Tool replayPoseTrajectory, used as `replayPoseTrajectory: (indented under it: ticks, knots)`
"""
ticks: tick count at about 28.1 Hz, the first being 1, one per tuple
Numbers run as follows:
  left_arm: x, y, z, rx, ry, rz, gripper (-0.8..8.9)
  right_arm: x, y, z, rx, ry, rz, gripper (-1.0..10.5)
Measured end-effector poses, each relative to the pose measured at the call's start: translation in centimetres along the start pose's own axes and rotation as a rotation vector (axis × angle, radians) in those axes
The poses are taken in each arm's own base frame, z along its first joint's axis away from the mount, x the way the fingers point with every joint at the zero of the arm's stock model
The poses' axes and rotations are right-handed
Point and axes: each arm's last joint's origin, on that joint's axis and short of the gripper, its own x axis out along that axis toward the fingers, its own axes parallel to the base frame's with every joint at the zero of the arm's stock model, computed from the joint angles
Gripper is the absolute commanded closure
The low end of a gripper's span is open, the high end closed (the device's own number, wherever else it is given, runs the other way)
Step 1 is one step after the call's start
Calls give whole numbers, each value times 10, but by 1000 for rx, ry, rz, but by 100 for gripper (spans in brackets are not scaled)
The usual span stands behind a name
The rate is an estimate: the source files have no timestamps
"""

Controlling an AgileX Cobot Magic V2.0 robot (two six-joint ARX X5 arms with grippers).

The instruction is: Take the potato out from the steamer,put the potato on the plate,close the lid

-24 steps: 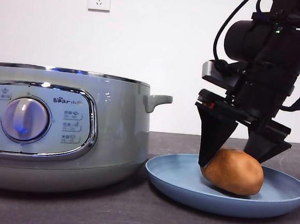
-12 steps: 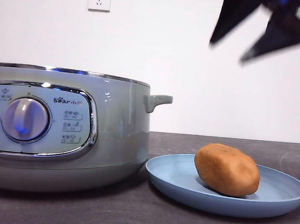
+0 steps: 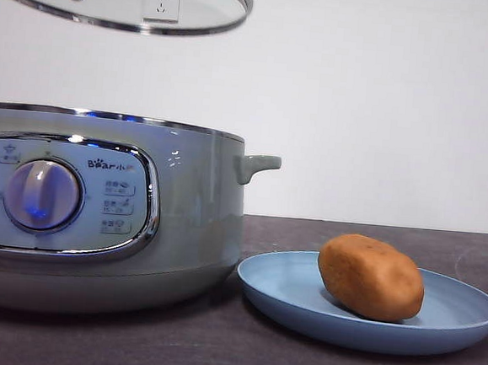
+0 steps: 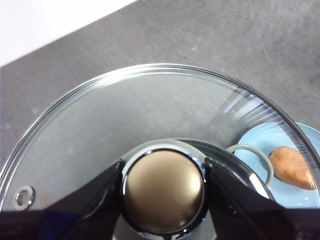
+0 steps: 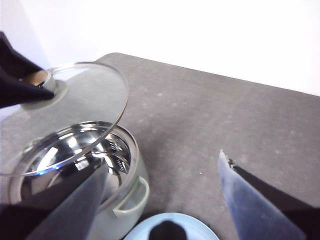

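Glass lid [image 3: 123,0] (gripped by left gripper [image 4: 163,182]) hangs above steamer [image 3: 106,214].

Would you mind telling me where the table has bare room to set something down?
Bare dark tabletop lies behind the steamer and the plate. The gap between those two is tight. The left end effector holds the lid above the steamer. The potato fills part of the plate.

Even, bright light is cast from above; soft shadows are thrown under the plate [image 3: 452,327] and steamer [image 3: 198,230]. Glare is seen on the lid [image 4: 150,100] rim, lower right. The right end effector [image 5: 162,200] is rendered blurred.
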Motion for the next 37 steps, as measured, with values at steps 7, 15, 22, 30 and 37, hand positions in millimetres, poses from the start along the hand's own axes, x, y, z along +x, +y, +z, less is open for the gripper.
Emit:
replayPoseTrajectory:
  ticks: [7,15,22,30,37]
  knots:
    - [34,-3,-31,-21,88,-9,821,0,0,-4,6,37,-10,572]
    - [54,-5,-52,-49,102,-8,821,0,0,-4,6,40,-10,572]
    - [65,-7,-70,-66,145,-11,821,0,0,-4,6,40,-10,573]
    - [65,-9,-74,-82,164,-53,821,0,-1,-4,6,40,-25,573]
    - [65,-9,-75,-82,167,-55,813,0,-1,-4,6,40,-25,573]
